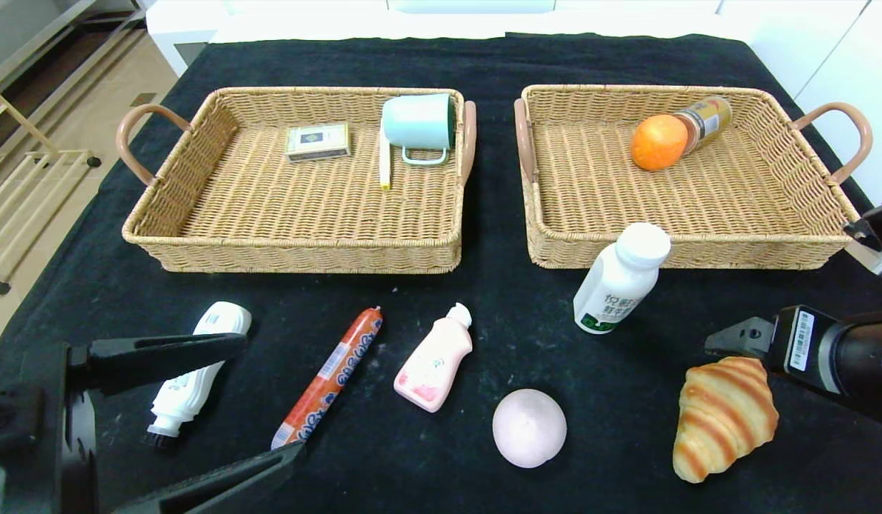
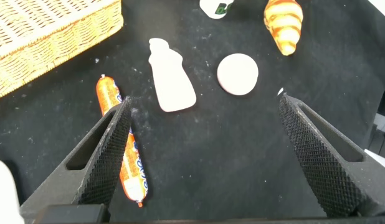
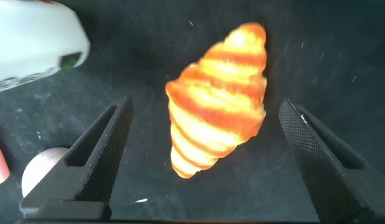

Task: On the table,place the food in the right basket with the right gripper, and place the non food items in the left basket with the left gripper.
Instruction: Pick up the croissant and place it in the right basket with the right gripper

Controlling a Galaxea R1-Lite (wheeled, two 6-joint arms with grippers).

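From the head view, the right hand (image 1: 740,339) hung low over the near right part of the black surface (image 1: 483,285), its fingers apart and nothing in them. The croissant (image 1: 723,416) lay just in front of and below it, the nearest piece of food to that arm, with its long axis running roughly toward and away from the robot, tilted a little. The right basket (image 1: 690,178) stood beyond it, already carrying an orange (image 1: 658,142) and a small jar (image 1: 708,121). On the other side the left hand (image 1: 198,400) sat spread wide and empty, near the white brush bottle (image 1: 194,377), with the sausage (image 1: 330,375) just beside its inner finger. The left basket (image 1: 298,178) lay well beyond.

The left wrist view had both fingers (image 2: 105,155) standing apart with bare cloth between them; the sausage (image 2: 121,149) ran alongside one finger, and the pink bottle (image 2: 171,78) and the pale round bun (image 2: 237,73) lay farther out. The white brush bottle did not show clearly here.

The right wrist view settled it. The croissant (image 3: 220,96) sat squarely between the open fingers (image 3: 96,155), touching neither, its long axis running across the line the fingers would close on rather than along it. So the fingers looked lined up on its narrow width, and a straight descent seemed all the grasp would need. The milk bottle (image 3: 30,46) lay off to one side, clear of the closing path.
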